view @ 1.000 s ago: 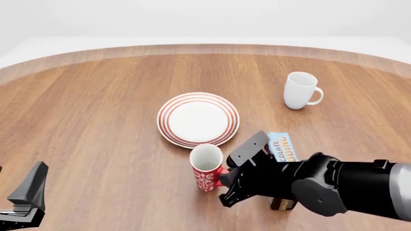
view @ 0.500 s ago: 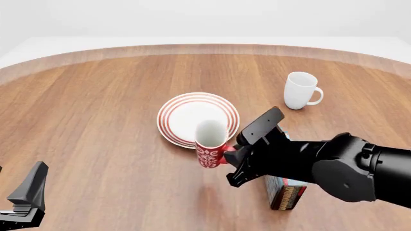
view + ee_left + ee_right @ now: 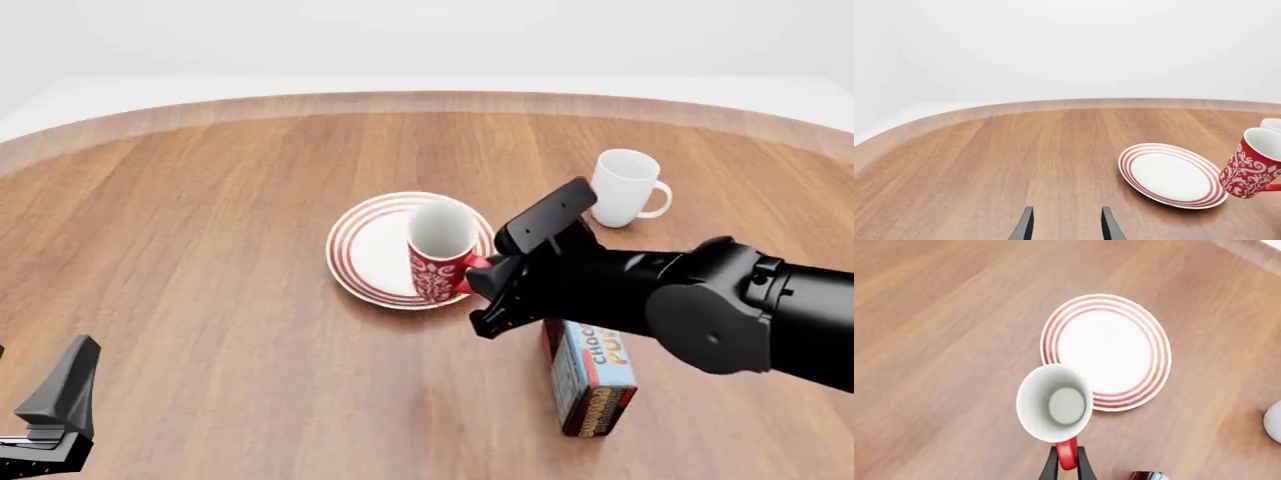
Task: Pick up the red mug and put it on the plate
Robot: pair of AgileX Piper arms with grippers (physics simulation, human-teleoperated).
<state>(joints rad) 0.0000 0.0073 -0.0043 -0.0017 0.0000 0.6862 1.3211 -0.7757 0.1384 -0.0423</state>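
The red mug (image 3: 438, 256), with its white floral pattern, hangs tilted in the air over the near right part of the plate (image 3: 358, 243). My right gripper (image 3: 478, 270) is shut on the mug's red handle. In the right wrist view the mug (image 3: 1054, 403) sits just ahead of the fingers (image 3: 1052, 467), with the plate (image 3: 1111, 347) beyond it. My left gripper (image 3: 54, 415) is open and empty at the near left, far from both. The left wrist view shows its fingers (image 3: 1025, 227), the plate (image 3: 1167, 175) and the mug (image 3: 1251, 169).
A plain white mug (image 3: 623, 188) stands at the far right of the wooden table (image 3: 200, 230). A chocolate box (image 3: 591, 378) lies near my right arm, on the near right. The table's curved far edge runs across the back.
My right gripper has lifted the red mug off the table by its handle and carried it away from me, from in front of the plate to above the plate's edge. The left arm has not moved.
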